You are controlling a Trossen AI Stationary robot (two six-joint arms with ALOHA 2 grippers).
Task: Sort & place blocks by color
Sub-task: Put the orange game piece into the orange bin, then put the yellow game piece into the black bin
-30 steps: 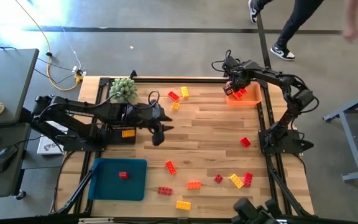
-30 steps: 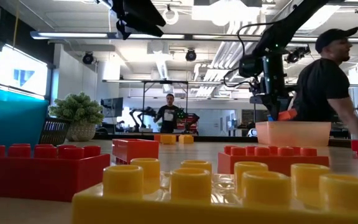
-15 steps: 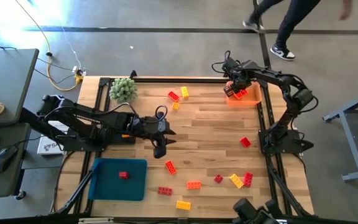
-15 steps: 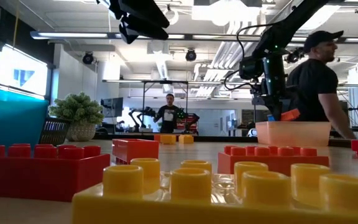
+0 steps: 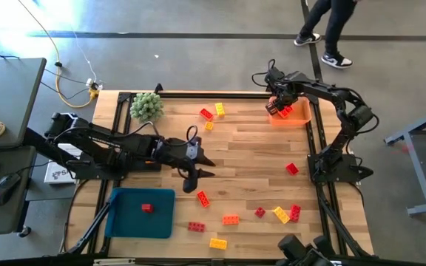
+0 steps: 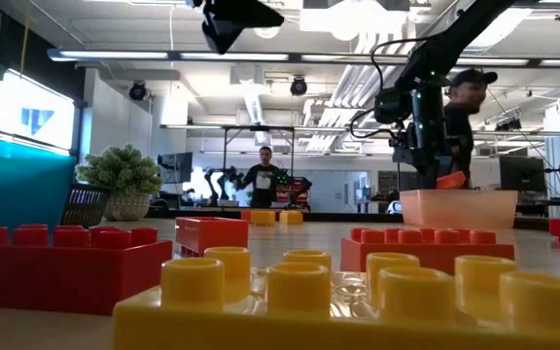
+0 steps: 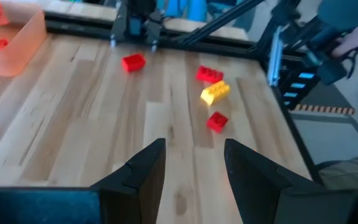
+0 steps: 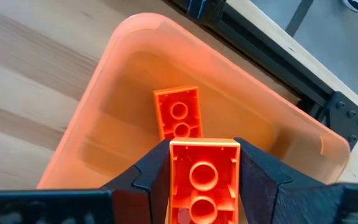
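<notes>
Your orange block point(image 8: 202, 178) is clamped in the right gripper point(image 8: 202, 186) above the orange tray point(image 5: 302, 118), which holds one already; the blue tray point(image 5: 128, 218) holds one red; a dozen-odd blocks lie loose; your left gripper point(image 7: 191, 171) hovers mid-table, fingers parted, empty.

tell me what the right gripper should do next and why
Probably open and drop: the right gripper is shut on an orange block directly above the orange tray, where another orange block already lies.
</notes>
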